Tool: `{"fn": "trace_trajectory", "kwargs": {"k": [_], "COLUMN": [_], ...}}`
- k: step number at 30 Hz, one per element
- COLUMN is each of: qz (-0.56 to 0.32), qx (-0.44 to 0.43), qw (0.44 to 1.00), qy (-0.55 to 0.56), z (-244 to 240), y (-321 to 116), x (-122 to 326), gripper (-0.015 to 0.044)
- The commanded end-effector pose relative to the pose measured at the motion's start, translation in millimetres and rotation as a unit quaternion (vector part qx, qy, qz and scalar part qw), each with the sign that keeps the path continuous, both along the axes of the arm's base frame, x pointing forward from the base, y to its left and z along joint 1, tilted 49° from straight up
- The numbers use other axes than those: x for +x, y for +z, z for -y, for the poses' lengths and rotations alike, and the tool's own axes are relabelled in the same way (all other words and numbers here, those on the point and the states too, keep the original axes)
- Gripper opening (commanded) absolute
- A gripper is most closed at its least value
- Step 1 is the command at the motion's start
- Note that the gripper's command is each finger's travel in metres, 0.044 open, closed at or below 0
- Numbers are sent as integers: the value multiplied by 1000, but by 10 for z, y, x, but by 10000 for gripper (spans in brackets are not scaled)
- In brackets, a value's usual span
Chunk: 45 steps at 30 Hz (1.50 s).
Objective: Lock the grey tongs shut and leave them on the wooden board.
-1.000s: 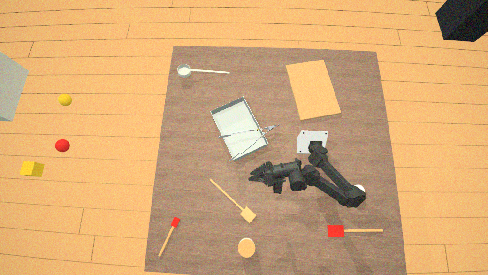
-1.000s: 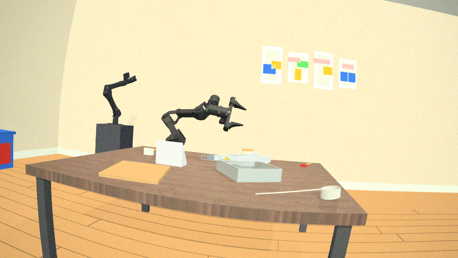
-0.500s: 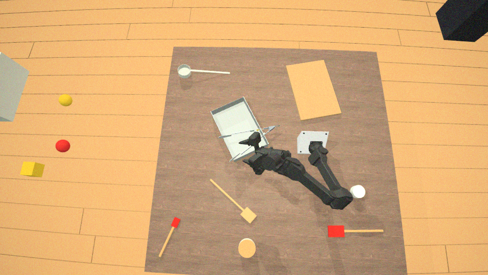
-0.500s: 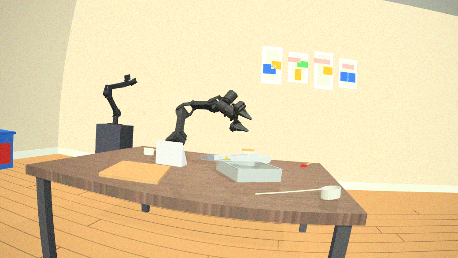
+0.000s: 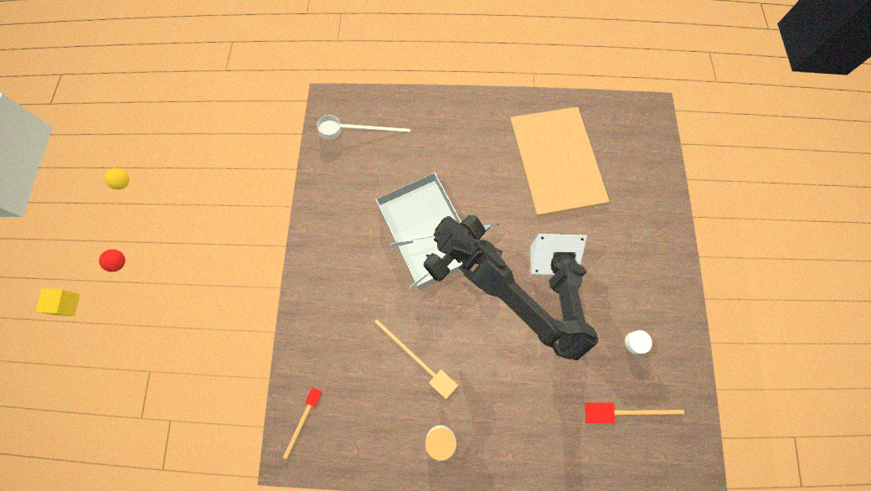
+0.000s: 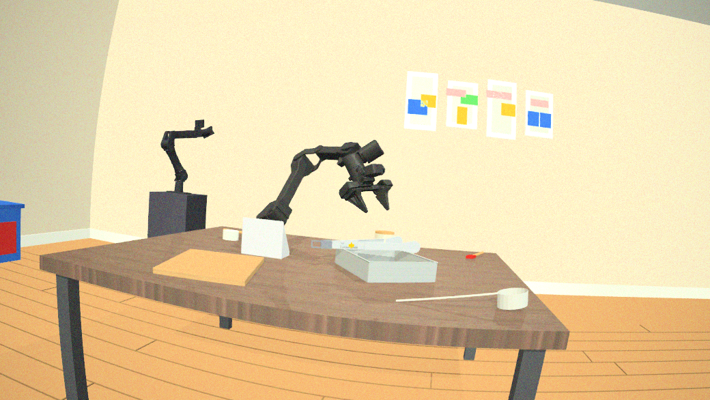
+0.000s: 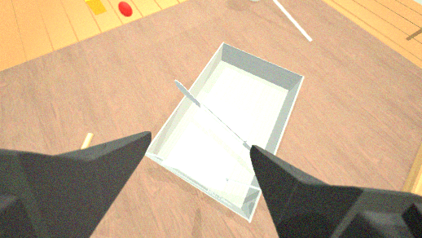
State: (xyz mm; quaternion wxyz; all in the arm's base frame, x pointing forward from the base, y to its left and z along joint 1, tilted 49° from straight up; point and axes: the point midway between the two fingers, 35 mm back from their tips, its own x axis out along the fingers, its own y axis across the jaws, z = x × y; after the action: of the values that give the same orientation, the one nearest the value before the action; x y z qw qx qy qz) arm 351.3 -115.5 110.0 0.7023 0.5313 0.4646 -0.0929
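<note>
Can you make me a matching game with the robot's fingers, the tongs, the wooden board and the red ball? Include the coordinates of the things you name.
Things:
1. fingers [image 6: 377,210]
2. tongs [image 5: 411,241] [image 6: 370,244] [image 7: 221,122]
3. wooden board [image 5: 559,161] [image 6: 208,266]
4. red ball [image 5: 111,260] [image 7: 125,9]

Places and states:
A. flat on the table [image 5: 341,255] [image 6: 308,293] [image 7: 102,90]
B. off to the side, beyond the table's edge
C. wide apart, holding nothing
D. open, lying across the tin [image 5: 409,210] [image 6: 401,272] [image 7: 261,67]

Right pairs: 1-C, 2-D, 3-A, 4-B
</note>
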Motion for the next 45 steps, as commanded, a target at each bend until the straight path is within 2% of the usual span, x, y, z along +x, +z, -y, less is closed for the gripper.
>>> {"fn": "trace_trajectory", "kwargs": {"k": [1, 7, 10, 45], "qz": [-459, -572, -590, -589], "qx": [311, 345, 348, 347], "qw": [753, 582, 533, 533], "qy": [-355, -464, -497, -498], "z": [77, 72, 72, 8], "y": [-608, -687, -694, -726], "x": [-326, -426, -437, -322], "gripper": [440, 440, 440, 440]}}
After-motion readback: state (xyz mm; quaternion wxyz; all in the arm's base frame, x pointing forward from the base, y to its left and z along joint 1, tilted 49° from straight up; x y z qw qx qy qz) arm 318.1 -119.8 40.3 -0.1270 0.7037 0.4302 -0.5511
